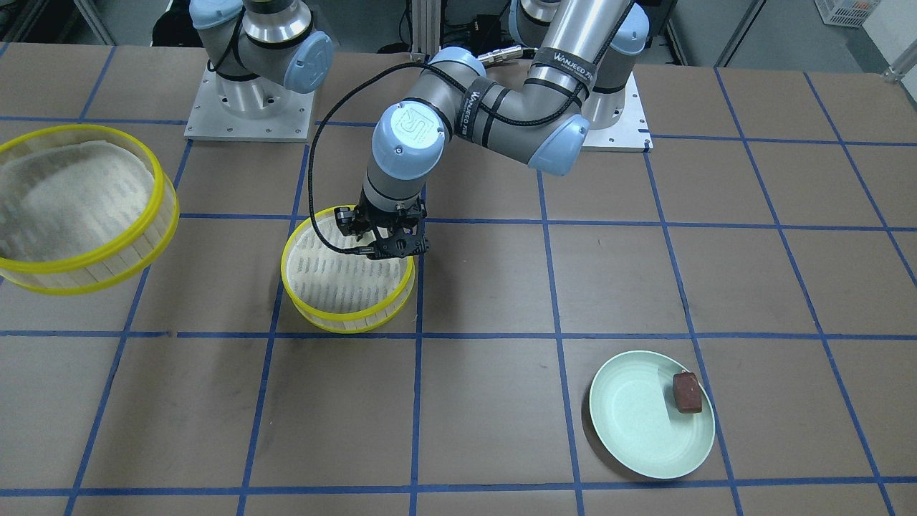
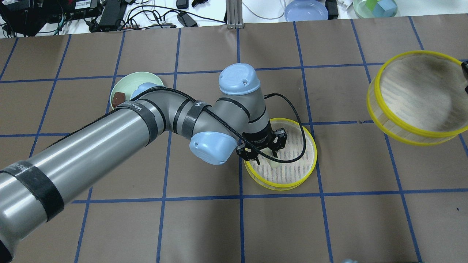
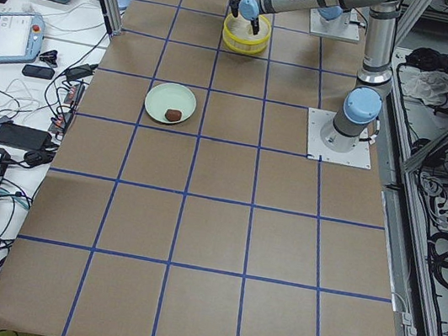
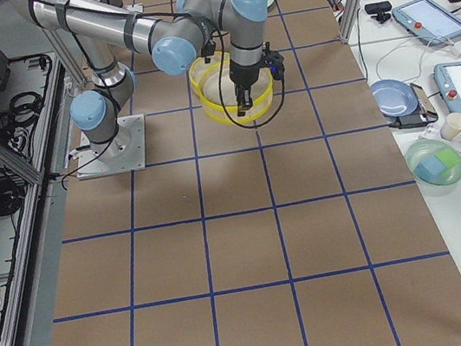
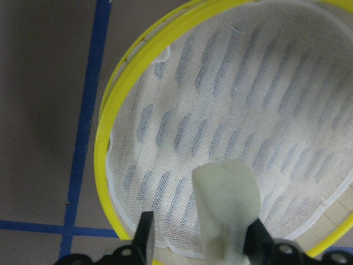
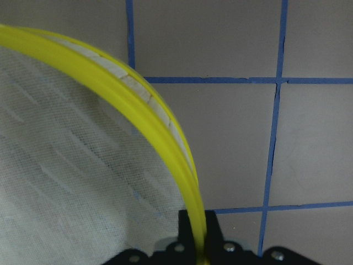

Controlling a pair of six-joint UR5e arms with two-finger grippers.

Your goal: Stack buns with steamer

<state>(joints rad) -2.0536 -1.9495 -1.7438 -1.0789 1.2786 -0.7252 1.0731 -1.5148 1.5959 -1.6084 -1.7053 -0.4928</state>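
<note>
My left gripper [image 2: 264, 149] hangs over the steamer tier [image 2: 281, 184] that stands on the table at the middle. In the left wrist view its fingers [image 5: 146, 234] are spread around the pale cream bun [image 5: 226, 201]. The bun lies against the right finger, with a gap at the left one, over the tier's white slatted base [image 5: 265, 110]. My right gripper [image 6: 198, 243] is shut on the yellow rim of the second steamer tier [image 2: 413, 135] and holds it tilted above the table. The reddish-brown bun [image 1: 687, 392] lies on the pale green plate [image 1: 645, 423].
The green plate [image 2: 140, 78] is partly hidden under my left arm in the overhead view. A blue plate [image 2: 306, 10] and a clear bowl [image 2: 374, 7] stand beyond the far table edge, with cables. The arm bases [image 1: 247, 107] stand at the robot's side.
</note>
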